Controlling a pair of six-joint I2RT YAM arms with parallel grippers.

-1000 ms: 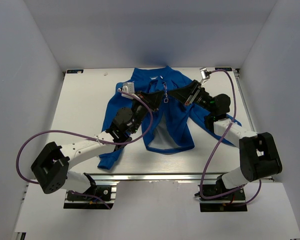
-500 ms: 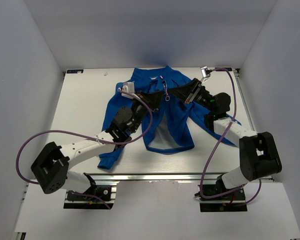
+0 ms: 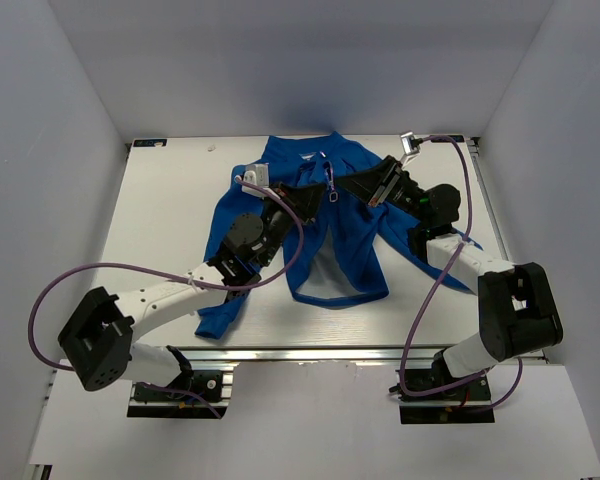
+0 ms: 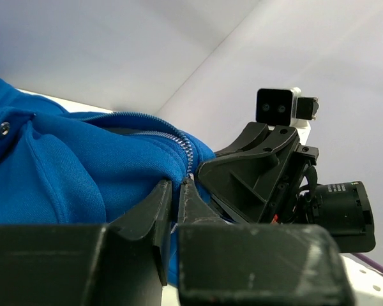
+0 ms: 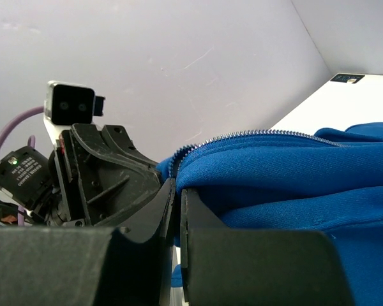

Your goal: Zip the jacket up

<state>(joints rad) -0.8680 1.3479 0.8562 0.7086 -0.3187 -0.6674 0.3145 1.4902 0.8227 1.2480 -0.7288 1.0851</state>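
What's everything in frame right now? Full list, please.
jacket: one, royal blue, spread mid-table toward the far edge, front open at the hem
zipper: one, silvery teeth, along the jacket's front edge
table: one, white, walled on three sides
rail: one, silvery, along the table's near edge
cables: two, purple, one looping off each arm
left gripper: one, black, shut on the jacket's front edge by the zipper
right gripper: one, black, shut on the jacket's zipper edge from the other side
wrist cameras: two, black and white, one on each gripper
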